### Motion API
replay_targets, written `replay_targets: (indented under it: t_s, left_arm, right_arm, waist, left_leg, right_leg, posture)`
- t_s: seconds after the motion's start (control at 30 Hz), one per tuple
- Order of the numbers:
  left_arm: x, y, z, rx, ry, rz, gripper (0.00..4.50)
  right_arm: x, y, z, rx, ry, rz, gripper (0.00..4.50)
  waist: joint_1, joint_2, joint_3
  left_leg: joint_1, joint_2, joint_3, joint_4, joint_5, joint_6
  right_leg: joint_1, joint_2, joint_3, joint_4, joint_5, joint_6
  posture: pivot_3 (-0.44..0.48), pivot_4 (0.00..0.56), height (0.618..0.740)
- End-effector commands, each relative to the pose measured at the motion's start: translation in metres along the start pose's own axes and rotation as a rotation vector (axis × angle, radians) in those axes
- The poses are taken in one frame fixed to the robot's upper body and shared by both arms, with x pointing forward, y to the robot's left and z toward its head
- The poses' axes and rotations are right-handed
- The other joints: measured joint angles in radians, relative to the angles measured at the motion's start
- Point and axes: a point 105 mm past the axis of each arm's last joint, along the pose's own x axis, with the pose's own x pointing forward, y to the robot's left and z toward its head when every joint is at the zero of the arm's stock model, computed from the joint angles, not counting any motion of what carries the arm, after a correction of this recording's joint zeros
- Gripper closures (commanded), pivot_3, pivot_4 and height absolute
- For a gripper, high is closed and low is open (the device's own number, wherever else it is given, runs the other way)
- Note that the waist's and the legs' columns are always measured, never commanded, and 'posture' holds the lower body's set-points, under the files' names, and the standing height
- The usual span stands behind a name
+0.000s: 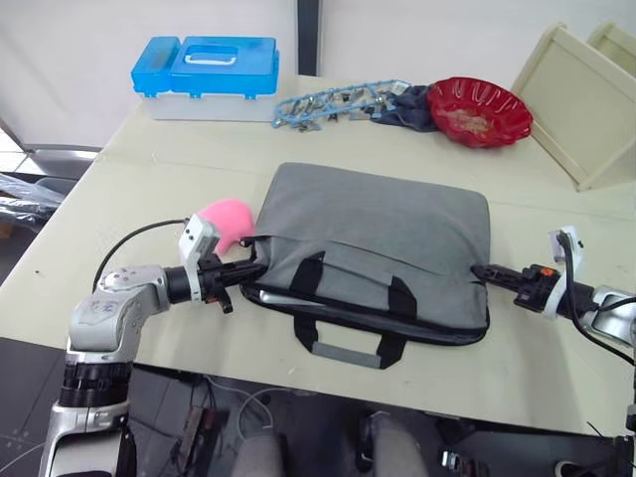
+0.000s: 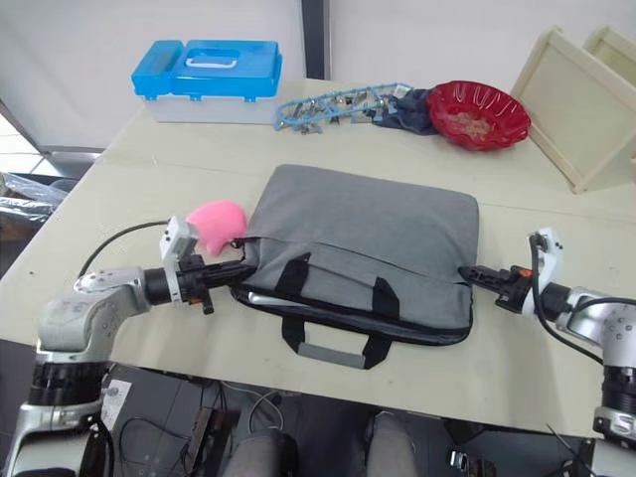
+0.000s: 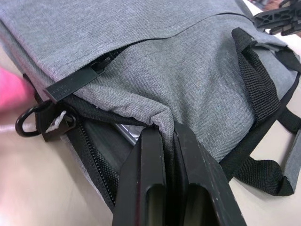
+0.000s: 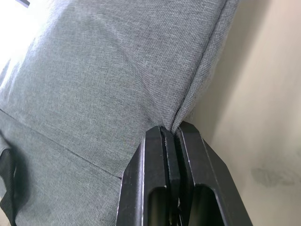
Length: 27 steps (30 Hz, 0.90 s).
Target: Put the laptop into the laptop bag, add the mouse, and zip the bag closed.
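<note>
On the beige table [image 1: 149, 169], the flat grey fabric laptop bag [image 1: 388, 234] lies lengthwise between both grippers, the left gripper [image 1: 250, 268] and the right gripper [image 1: 479, 269] each clamped on an end fold of fabric.

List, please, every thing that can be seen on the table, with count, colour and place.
laptop bag: one, grey with black trim and handles, flat in the middle of the table, zipper open at its left corner.
laptop: one, a silver edge inside the bag's open corner.
pink fuzzy object: one, pink, beside the bag's left edge.
plastic box: one, blue lid, far left of the table.
clips: a blue cluster, far middle.
dark cloth: one, navy, between the clips and the bowl.
bowl: one, red, far right.
wooden trays: two, cream, leaning at the far right.
table: one, beige.
left gripper: pinching the bag's left corner.
right gripper: pinching the bag's right edge.
</note>
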Motion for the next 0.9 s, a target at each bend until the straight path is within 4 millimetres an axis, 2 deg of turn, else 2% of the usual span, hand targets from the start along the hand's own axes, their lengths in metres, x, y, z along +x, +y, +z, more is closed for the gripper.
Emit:
replay_targets:
  t_s: [0.03, 0.43, 0.47, 0.5, 0.53, 0.57, 0.67, 0.7, 0.73, 0.8, 0.83, 0.9]
  left_arm:
    - [0.003, -0.009, -0.004, -0.018, 0.004, -0.003, 4.5]
    - [0.001, -0.002, -0.011, -0.016, 0.022, 0.027, 4.5]
    - [0.0, -0.003, -0.011, -0.018, 0.022, 0.022, 4.5]
    - [-0.001, -0.003, -0.011, -0.014, 0.022, 0.016, 4.5]
    - [-0.002, -0.003, -0.011, -0.011, 0.021, 0.011, 3.74]
    - [-0.004, -0.003, -0.011, -0.013, 0.017, 0.011, 3.53]
    - [-0.017, 0.0, -0.008, -0.01, 0.014, 0.028, 2.16]
    - [-0.024, 0.003, -0.006, -0.014, 0.004, 0.049, 1.71]
    - [-0.033, 0.007, -0.002, -0.014, -0.012, 0.081, 1.06]
    - [-0.058, 0.009, 0.005, -0.004, -0.054, 0.131, 0.2]
    - [-0.076, 0.011, 0.011, 0.017, -0.081, 0.171, 0.03]
    - [-0.1, 0.02, 0.019, 0.07, -0.111, 0.264, 0.03]
  right_arm:
    - [0.002, 0.01, 0.009, -0.03, -0.021, 0.052, 4.44]
    - [-0.009, 0.011, -0.005, -0.015, 0.018, 0.064, 4.44]
    - [-0.009, 0.01, -0.006, -0.018, 0.018, 0.061, 3.7]
    - [-0.008, 0.011, -0.005, -0.023, 0.007, 0.073, 3.45]
    - [-0.008, 0.012, -0.005, -0.026, -0.001, 0.083, 3.02]
    - [-0.007, 0.007, -0.001, -0.046, -0.024, 0.047, 2.63]
    - [-0.012, 0.004, 0.006, -0.097, -0.037, 0.023, 1.14]
    - [-0.016, 0.002, 0.01, -0.111, -0.049, 0.011, 0.76]
    - [-0.022, -0.002, 0.015, -0.133, -0.061, -0.01, 0.08]
    - [-0.04, -0.012, 0.029, -0.218, -0.072, -0.06, 0.0]
    - [-0.05, -0.018, 0.035, -0.287, -0.057, -0.095, 0.0]
    - [-0.063, -0.023, 0.04, -0.409, -0.009, -0.132, 0.0]
  waist:
    - [0.002, 0.0, 0.0]
    - [0.003, 0.001, -0.001]
    - [0.003, 0.001, -0.001]
    - [0.002, 0.001, -0.001]
    - [0.001, 0.001, -0.001]
    - [0.0, 0.001, -0.001]
    - [0.002, 0.002, -0.001]
    - [0.002, 0.001, -0.001]
    - [0.002, 0.002, -0.001]
    - [0.002, 0.002, -0.001]
    - [0.002, 0.002, -0.001]
    - [0.002, 0.002, 0.0]
  left_leg:
    - [0.0, 0.0, 0.0, -0.001, 0.0, 0.0]
    - [0.0, 0.0, 0.0, 0.0, 0.0, 0.0]
    - [0.0, 0.0, 0.0, 0.0, 0.0, 0.0]
    - [0.0, 0.0, 0.0, 0.0, 0.0, 0.0]
    - [0.0, 0.0, 0.0, 0.0, 0.0, 0.0]
    - [0.0, 0.0, 0.0, 0.0, 0.0, 0.0]
    - [0.0, 0.0, 0.0, 0.0, 0.0, 0.0]
    - [0.0, 0.0, 0.0, 0.0, 0.0, 0.0]
    - [0.0, 0.0, 0.0, 0.0, 0.0, 0.0]
    - [0.0, 0.0, 0.0, 0.0, 0.0, 0.0]
    - [0.0, 0.0, 0.0, 0.0, 0.0, 0.0]
    - [0.0, 0.0, 0.0, 0.0, 0.0, 0.0]
  right_leg:
    - [0.0, 0.0, 0.0, 0.0, 0.0, 0.0]
    - [0.0, 0.0, 0.0, 0.0, 0.0, 0.0]
    - [0.0, 0.0, 0.0, 0.0, 0.0, 0.0]
    - [0.0, 0.0, 0.0, 0.001, 0.0, 0.0]
    - [0.0, 0.0, 0.0, 0.0, 0.0, 0.0]
    - [0.0, 0.0, 0.0, 0.0, 0.0, 0.0]
    - [0.0, 0.0, 0.0, 0.0, 0.0, 0.0]
    - [0.0, 0.0, 0.0, 0.0, 0.0, 0.0]
    - [0.0, 0.0, 0.0, 0.0, 0.0, 0.0]
    - [0.0, 0.0, 0.0, 0.0, 0.0, 0.0]
    - [0.0, 0.0, 0.0, 0.0, 0.0, 0.0]
    - [0.0, 0.0, 0.0, -0.001, 0.0, 0.0]
  posture:
    - [0.0, 0.15, 0.74]
    - [0.0, 0.15, 0.74]
    - [0.0, 0.15, 0.74]
    - [0.0, 0.15, 0.74]
    - [0.0, 0.15, 0.74]
    - [0.0, 0.15, 0.74]
    - [0.0, 0.15, 0.74]
    - [0.0, 0.15, 0.74]
    - [0.0, 0.15, 0.74]
    - [0.0, 0.15, 0.74]
    - [0.0, 0.15, 0.74]
    - [0.0, 0.15, 0.74]
